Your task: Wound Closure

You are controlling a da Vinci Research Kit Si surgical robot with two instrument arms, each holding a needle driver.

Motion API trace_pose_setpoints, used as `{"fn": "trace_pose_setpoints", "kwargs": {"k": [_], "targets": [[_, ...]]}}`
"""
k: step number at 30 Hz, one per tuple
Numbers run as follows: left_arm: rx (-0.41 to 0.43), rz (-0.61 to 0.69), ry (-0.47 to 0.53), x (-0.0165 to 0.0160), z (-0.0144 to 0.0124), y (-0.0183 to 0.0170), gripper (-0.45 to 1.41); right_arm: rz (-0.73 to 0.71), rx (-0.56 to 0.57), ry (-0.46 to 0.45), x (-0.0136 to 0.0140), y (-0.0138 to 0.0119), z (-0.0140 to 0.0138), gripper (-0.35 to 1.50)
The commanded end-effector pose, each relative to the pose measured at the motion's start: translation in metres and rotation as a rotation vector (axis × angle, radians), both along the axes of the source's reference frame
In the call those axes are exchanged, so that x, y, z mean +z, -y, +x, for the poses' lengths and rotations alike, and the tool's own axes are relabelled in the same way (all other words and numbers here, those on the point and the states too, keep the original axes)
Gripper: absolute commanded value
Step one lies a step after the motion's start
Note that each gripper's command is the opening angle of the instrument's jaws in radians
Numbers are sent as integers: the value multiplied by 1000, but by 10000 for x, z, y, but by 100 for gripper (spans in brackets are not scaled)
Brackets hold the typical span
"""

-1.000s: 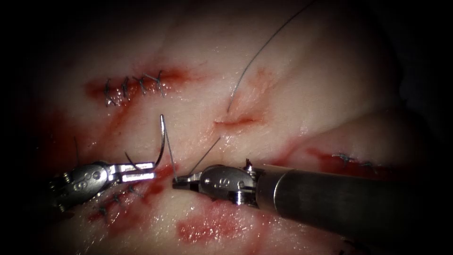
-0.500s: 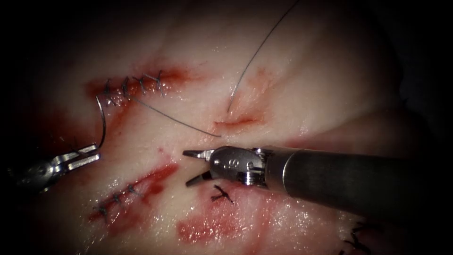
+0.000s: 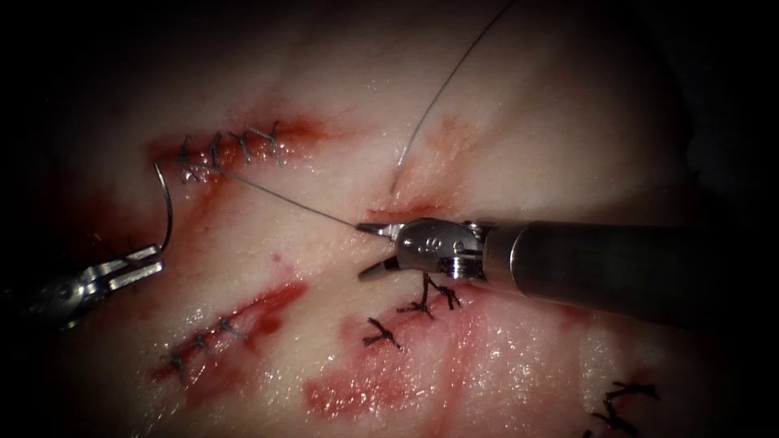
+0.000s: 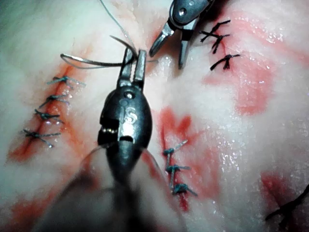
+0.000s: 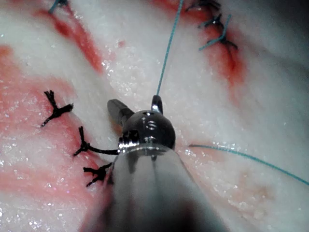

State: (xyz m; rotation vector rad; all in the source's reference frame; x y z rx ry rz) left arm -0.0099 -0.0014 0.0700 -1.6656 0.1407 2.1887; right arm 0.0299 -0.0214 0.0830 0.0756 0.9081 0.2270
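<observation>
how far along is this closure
Done: other cuts carry stitch rows. In hand: the left hand grips the needle near one end, clear of the tissue, left of the cut; thread runs from it to that cut. The right hand is open, holding nothing. Left: the cut shows no knot.

Letter "S" stamped on left tool [image 4: 129, 116] wrist housing; same letter on right tool [image 3: 434, 243].
</observation>
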Motion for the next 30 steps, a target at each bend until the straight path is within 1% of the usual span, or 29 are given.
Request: {"fn": "trace_pose_setpoints", "kwargs": {"k": [1, 4, 6, 8, 10, 11, 12, 13, 14, 15, 16, 20, 23, 25, 26, 28, 29, 30], "targets": [[1, -2, 2, 6, -6, -3, -45, -5, 0, 4, 14, -6, 8, 113], [2, -5, 5, 6, -7, -1, -45, -17, 8, 18, 23, -7, 7, 113], [3, -6, 5, 7, -8, 0, -45, -28, 23, 33, 27, -7, 7, 108], [4, -7, 7, 7, -9, 1, -45, -31, 35, 47, 31, -8, 7, 108], [6, -8, 9, 7, -9, 1, -45, -23, 33, 50, 34, -9, 6, 99], [5, -8, 8, 6, -9, 1, -45, -22, 29, 47, 37, -8, 6, 84], [5, -8, 8, 6, -9, 1, -45, -22, 29, 47, 37, -8, 6, 84], [5, -8, 8, 6, -9, 1, -45, -27, 21, 52, 39, -7, 6, 73], [4, -8, 8, 6, -10, 1, -45, -24, 11, 55, 40, -4, 6, 36], [4, -7, 8, 6, -10, 1, -45, -15, 3, 61, 40, -2, 6, -13], [4, -7, 8, 6, -10, 2, -45, -4, -5, 63, 40, 0, 6, -35], [2, -7, 10, 5, -10, 0, -45, 30, -10, 97, 33, 2, 6, -35], [-3, -19, 13, 7, -10, -4, -45, 42, -18, 119, 18, 7, 7, -35], [-14, -21, 19, 11, -11, -8, -45, 49, -24, 128, 5, 17, 10, -35], [-32, -25, 25, 16, -13, -13, -45, 55, -28, 125, -9, 28, 14, -35], [-45, -22, 11, 23, -16, -19, -45, 68, -41, 117, -20, 39, 19, -35], [-64, -19, -10, 29, -17, -27, -45, 79, -52, 108, -36, 49, 27, -35], [-64, -19, -10, 29, -17, -27, -45, 79, -52, 108, -36, 49, 27, -35]]}}
